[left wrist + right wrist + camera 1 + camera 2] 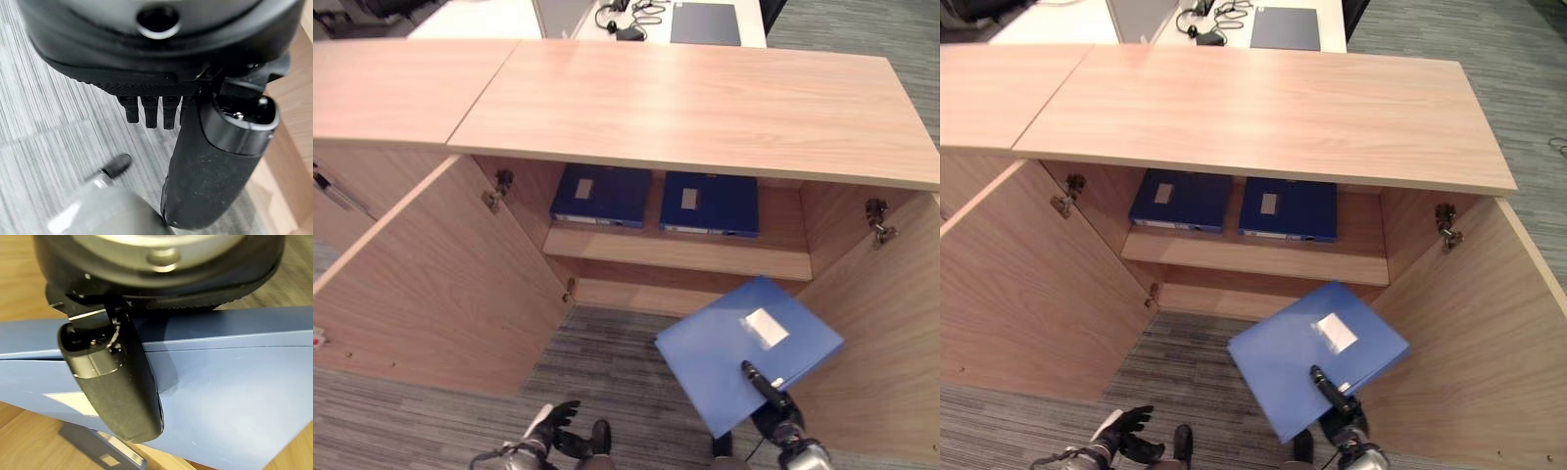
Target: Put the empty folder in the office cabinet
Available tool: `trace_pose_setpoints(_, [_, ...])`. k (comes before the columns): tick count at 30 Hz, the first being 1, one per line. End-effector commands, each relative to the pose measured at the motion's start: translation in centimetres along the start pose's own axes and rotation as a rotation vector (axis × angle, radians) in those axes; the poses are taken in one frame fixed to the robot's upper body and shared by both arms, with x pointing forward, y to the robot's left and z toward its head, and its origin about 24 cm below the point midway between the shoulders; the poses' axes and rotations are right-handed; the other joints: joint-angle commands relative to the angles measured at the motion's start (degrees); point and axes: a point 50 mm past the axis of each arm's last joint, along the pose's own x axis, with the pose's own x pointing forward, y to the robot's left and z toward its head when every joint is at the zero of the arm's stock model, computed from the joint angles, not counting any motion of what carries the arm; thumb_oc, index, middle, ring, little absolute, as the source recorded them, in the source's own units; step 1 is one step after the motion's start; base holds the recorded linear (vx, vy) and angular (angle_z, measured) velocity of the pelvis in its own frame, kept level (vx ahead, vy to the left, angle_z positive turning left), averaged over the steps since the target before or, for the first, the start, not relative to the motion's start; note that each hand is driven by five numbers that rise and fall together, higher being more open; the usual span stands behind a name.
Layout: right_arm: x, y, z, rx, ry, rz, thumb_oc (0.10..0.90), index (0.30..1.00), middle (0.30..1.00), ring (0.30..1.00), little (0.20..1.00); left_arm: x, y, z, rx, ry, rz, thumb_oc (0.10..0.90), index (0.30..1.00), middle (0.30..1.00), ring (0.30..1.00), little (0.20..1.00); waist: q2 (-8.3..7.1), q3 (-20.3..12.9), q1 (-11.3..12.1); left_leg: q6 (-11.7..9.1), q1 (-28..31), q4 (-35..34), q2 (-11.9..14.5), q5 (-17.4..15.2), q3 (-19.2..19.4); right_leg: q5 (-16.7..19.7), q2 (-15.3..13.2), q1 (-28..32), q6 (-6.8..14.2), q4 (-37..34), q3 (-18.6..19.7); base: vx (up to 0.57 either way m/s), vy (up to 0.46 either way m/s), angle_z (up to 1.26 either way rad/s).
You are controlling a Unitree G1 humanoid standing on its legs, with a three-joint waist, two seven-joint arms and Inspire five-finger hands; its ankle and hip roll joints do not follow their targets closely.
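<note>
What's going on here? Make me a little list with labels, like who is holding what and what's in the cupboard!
right hand: right hand pinches the blue folder, thumb on top
folder position: held tilted in front of the open cabinet, not yet inside
shelf: two dark blue folders lie flat side by side
cabinet doors: both swung open
left hand: left hand low above the carpet, fingers relaxed, holding nothing

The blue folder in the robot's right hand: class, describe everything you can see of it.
The blue folder is a flat, closed, plastic-looking box file with a white label on its cover. It is held tilted in the air before the open cabinet, below the shelf. The right hand pinches its near edge, thumb on top.
</note>
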Motion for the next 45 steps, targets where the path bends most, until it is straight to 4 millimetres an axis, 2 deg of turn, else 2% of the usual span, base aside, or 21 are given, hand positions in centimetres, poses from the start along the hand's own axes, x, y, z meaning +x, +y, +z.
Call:
trace_pose_setpoints(1, [0.6, 3.6, 3.8, -0.074, -0.133, 0.199, 0.400, 0.300, 0.300, 0.300, 0.300, -0.7, 0.9, -0.7, 0.032, -0.017, 0.011, 0.800, 0.900, 0.900, 0.900, 0.900, 1.49, -3.9, 0.2, -2.1, -6.0, -0.4, 3.9, 1.1, -0.4, -5.5, -1.9, 2.8, 5.4, 2.8, 0.5, 0.08, 0.166, -0.19])
trace_pose_setpoints(2, [0.6, 3.6, 3.7, -0.074, -0.132, 0.199, 0.400, 0.300, 0.300, 0.300, 0.300, -0.8, 0.9, -0.7, 0.032, -0.016, 0.012, 0.800, 0.900, 0.900, 0.900, 0.900, 1.37, -3.9, 0.3, -2.0, -6.0, -0.4, 3.8, 1.1, -0.2, -5.6, -2.0, 2.7, 5.5, 2.9, 0.7, 0.09, 0.225, -0.24])
trace_pose_setpoints(3, [0.9, 4.2, 3.6, -0.067, -0.135, 0.206, 0.400, 0.300, 0.300, 0.300, 0.300, -1.0, 2.0, -0.6, 0.007, -0.032, 0.052, 0.800, 0.900, 0.900, 0.900, 0.900, 0.76, -3.7, 0.8, -0.8, -5.4, -0.4, 2.5, 0.1, 0.7, -4.2, -3.3, 1.5, 6.1, 4.3, 1.0, 0.09, 0.232, -0.27])
trace_pose_setpoints(6, [1.4, 5.0, 3.7, -0.061, -0.143, 0.222, 0.400, 0.300, 0.300, 0.300, 0.300, -1.7, 3.5, -0.8, -0.017, -0.042, 0.090, 0.800, 0.900, 0.900, 0.900, 0.900, 0.54, -3.1, 2.0, 0.7, -4.3, -0.4, 1.1, -1.6, 3.0, -1.1, -4.3, -0.9, 6.4, 8.0, -1.3, 0.09, 0.250, -0.35])
trace_pose_setpoints(10, [1.4, 5.0, 3.7, -0.069, -0.137, 0.218, 0.400, 0.300, 0.300, 0.300, 0.300, -2.5, 4.1, -1.1, -0.002, -0.053, 0.087, 0.800, 0.900, 0.900, 0.900, 0.900, 1.09, -2.2, 2.3, 2.3, -2.2, -0.4, -0.3, -3.3, 4.4, 1.7, -4.7, -3.1, 6.4, 14.4, -3.8, 0.08, 0.192, -0.43])
trace_pose_setpoints(14, [1.5, 4.5, 3.3, -0.083, -0.119, 0.196, 0.400, 0.300, 0.300, 0.300, 0.300, -3.1, 3.5, -1.6, -0.003, -0.048, 0.043, 0.800, 0.900, 0.900, 0.900, 0.900, 2.03, -1.0, 2.9, 3.9, 0.0, -0.4, -1.3, -5.2, 6.2, 4.3, -6.6, -4.5, 6.1, 19.7, -10.9, 0.06, 0.131, -0.37])
trace_pose_setpoints(16, [1.4, 4.2, 3.3, -0.089, -0.116, 0.188, 0.400, 0.300, 0.300, 0.300, 0.300, -3.3, 3.3, -1.5, -0.001, -0.058, 0.027, 0.800, 0.900, 0.900, 0.900, 0.900, 2.29, -0.7, 2.4, 4.4, 1.4, -0.4, -1.8, -6.2, 6.1, 1.6, -3.8, -5.5, 5.6, 20.5, -9.3, 0.14, 0.118, -0.29])
trace_pose_setpoints(17, [1.3, 4.1, 3.4, -0.090, -0.118, 0.189, 0.400, 0.300, 0.300, 0.300, 0.300, -3.4, 3.3, -1.3, -0.012, -0.073, 0.023, 0.800, 0.900, 0.900, 0.900, 0.900, 2.90, -0.6, 2.0, 4.7, 2.0, -0.4, -1.7, -6.3, 6.0, -1.9, -0.5, -6.9, 4.3, 19.7, -7.8, 0.15, 0.136, -0.22])
trace_pose_setpoints(19, [1.3, 3.9, 3.8, -0.091, -0.130, 0.181, 0.400, 0.300, 0.300, 0.300, 0.300, -3.4, 3.6, -0.6, -0.006, -0.107, 0.017, 0.800, 0.900, 0.900, 0.900, 0.900, 3.27, 0.3, 0.9, 4.7, 2.5, 0.0, -2.2, -6.3, 5.7, -4.2, 3.7, -8.4, 3.4, 16.9, -6.5, 0.13, 0.053, -0.27])
trace_pose_setpoints(20, [1.2, 3.7, 3.9, -0.078, -0.135, 0.173, 0.400, 0.300, 0.300, 0.300, 0.300, -3.5, 3.7, -0.5, -0.001, -0.109, 0.008, 0.800, 0.900, 0.900, 0.900, 0.900, 3.19, 0.2, 0.4, 4.7, 2.4, 0.2, -2.7, -6.3, 5.2, -5.1, 4.2, -6.9, 3.5, 13.1, -5.7, 0.13, -0.034, -0.25])
trace_pose_setpoints(22, [1.0, 3.2, 3.7, -0.058, -0.132, 0.161, 0.400, 0.300, 0.300, 0.300, 0.300, -3.5, 3.5, -0.4, -0.004, -0.112, 0.013, 0.800, 0.900, 0.900, 0.900, 0.900, 2.98, -0.4, -0.1, 4.6, 3.2, 0.0, -3.5, -6.9, 4.6, -4.9, 4.8, -5.5, 2.4, 10.6, -3.7, 0.15, -0.042, 0.13])
trace_pose_setpoints(24, [0.6, 3.3, 3.4, -0.034, -0.132, 0.174, 0.400, 0.300, 0.300, 0.300, 0.300, -3.3, 2.9, -1.1, -0.033, -0.093, 0.008, 0.800, 0.900, 0.900, 0.900, 0.900, 3.22, -1.0, -0.2, 4.1, 3.6, -0.1, -3.3, -7.0, 4.4, -4.4, 5.1, -4.5, 2.1, 8.0, -3.9, 0.12, -0.070, 0.26])
trace_pose_setpoints(26, [0.9, 4.0, 3.7, -0.017, -0.146, 0.190, 0.400, 0.300, 0.300, 0.300, 0.300, -2.5, 1.5, -2.3, -0.074, -0.016, 0.013, 0.800, 0.900, 0.900, 0.900, 0.900, 3.63, -1.4, -0.3, 3.5, 3.3, -0.1, -3.1, -6.7, 4.2, -3.5, 5.0, -3.5, 2.1, 5.3, -4.7, 0.05, -0.081, 0.00])
trace_pose_setpoints(30, [1.4, 6.4, 5.3, 0.025, -0.227, 0.268, 0.400, 0.300, 0.300, 0.300, 0.300, -1.9, -0.2, -2.3, -0.057, 0.007, -0.026, 0.800, 0.900, 0.900, 0.900, 0.900, 4.33, -1.9, -0.1, 2.7, 3.4, -0.4, -2.6, -6.5, 4.1, -3.1, 4.9, -1.3, 2.0, 2.3, -5.5, 0.05, -0.058, 0.01])
trace_pose_setpoints(31, [1.4, 6.4, 5.3, 0.025, -0.228, 0.268, 0.400, 0.300, 0.300, 0.300, 0.300, -1.8, -0.2, -2.2, -0.057, 0.006, -0.025, 0.800, 0.900, 0.900, 0.900, 0.900, 4.36, -1.9, -0.1, 2.7, 3.4, -0.4, -2.6, -6.5, 4.1, -3.1, 4.9, -1.2, 2.0, 2.2, -5.5, 0.03, -0.032, 0.02])
trace_pose_setpoints(36, [3.1, 12.2, 9.8, 0.079, -0.414, 0.368, 0.400, 0.300, 0.300, 0.300, 0.300, -1.6, -1.6, -2.1, -0.017, 0.010, -0.070, 0.800, 0.900, 0.900, 0.900, 0.900, 5.84, -1.6, 1.7, 2.4, 2.6, -0.4, -2.7, -6.3, 2.9, -3.7, 4.5, -0.5, 1.7, 1.8, -6.9, 0.01, -0.022, 0.08])
trace_pose_setpoints(39, [3.7, 15.1, 12.8, 0.119, -0.510, 0.392, 0.400, 0.300, 0.300, 0.300, 0.300, -1.4, -1.5, -1.7, -0.021, 0.003, -0.067, 0.800, 0.900, 0.900, 0.900, 0.900, 6.70, -0.5, 3.2, 2.4, 1.0, -0.4, -2.9, -5.7, 1.8, -4.1, 4.5, -1.5, 1.6, 2.6, -7.3, -0.08, -0.011, 0.15])
trace_pose_setpoints(41, [4.0, 17.4, 16.1, 0.183, -0.598, 0.404, 0.400, 0.300, 0.300, 0.300, 0.300, -1.3, -1.4, -1.2, -0.001, -0.017, -0.084, 0.800, 0.900, 0.900, 0.900, 0.900, 7.70, 0.9, 4.9, 2.5, -1.0, -0.4, -3.1, -5.0, 0.4, -4.5, 4.2, -3.1, 1.5, 3.5, -8.3, -0.11, -0.018, 0.33])
trace_pose_setpoints(42, [4.0, 17.5, 16.3, 0.185, -0.602, 0.407, 0.400, 0.300, 0.300, 0.300, 0.300, -1.2, -1.4, -1.0, -0.001, -0.022, -0.082, 0.800, 0.900, 0.900, 0.900, 0.900, 7.75, 1.0, 5.0, 2.5, -1.2, -0.4, -3.1, -5.0, 0.3, -4.5, 4.2, -3.3, 1.5, 3.7, -8.4, -0.13, -0.013, 0.33])
trace_pose_setpoints(43, [3.8, 18.9, 18.1, 0.203, -0.646, 0.427, 0.400, 0.300, 0.300, 0.300, 0.300, -1.1, -1.3, -0.7, 0.003, -0.032, -0.086, 0.800, 0.900, 0.900, 0.900, 0.900, 8.16, 1.8, 5.8, 2.5, -2.4, -0.2, -3.2, -4.5, -0.3, -4.7, 4.0, -4.2, 1.4, 4.3, -8.9, -0.10, -0.011, 0.32])
trace_pose_setpoints(45, [3.6, 20.1, 20.4, 0.232, -0.697, 0.425, 0.400, 0.300, 0.300, 0.300, 0.300, -1.0, -1.0, -0.3, 0.011, -0.047, -0.087, 0.800, 0.900, 0.900, 0.900, 0.900, 8.67, 2.4, 7.0, 2.5, -4.1, 0.0, -3.3, -3.9, -1.2, -4.8, 3.8, -5.5, 1.3, 4.9, -9.7, -0.11, -0.025, 0.29])
